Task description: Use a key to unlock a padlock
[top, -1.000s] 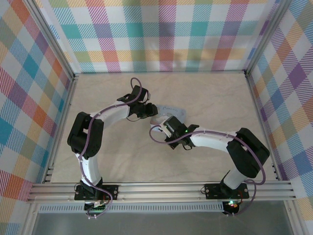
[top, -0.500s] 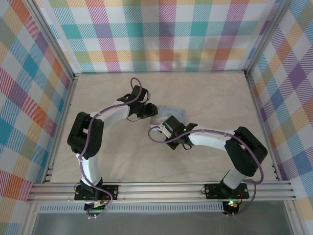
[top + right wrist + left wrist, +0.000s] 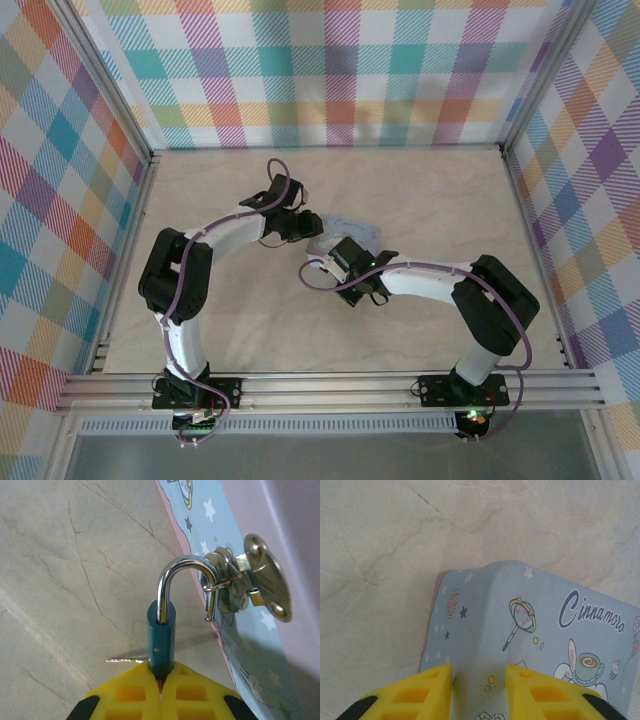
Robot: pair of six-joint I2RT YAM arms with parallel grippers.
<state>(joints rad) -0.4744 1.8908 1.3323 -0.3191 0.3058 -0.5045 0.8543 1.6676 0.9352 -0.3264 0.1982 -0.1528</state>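
Plaid walls (image 3: 330,70) in many colours close in a pale, marbled counter (image 3: 430,200), with both arms reaching toward its middle. On the left, the left pincer (image 3: 480,674) has its yellow fingers set narrow on either side of a pale blue tin (image 3: 545,615) printed with stars and a white cartoon figure, gripping it along a folded edge. Just right of that, a brass latch (image 3: 260,585) is fixed on the tin's side. The padlock (image 3: 161,640), a small dark teal body, stands upright beside the tin above the counter. Its silver shackle (image 3: 182,562) arches over to the latch, and its far end hangs free of the body. The right pincer (image 3: 161,690) is closed nearly shut just below the padlock's lower end.
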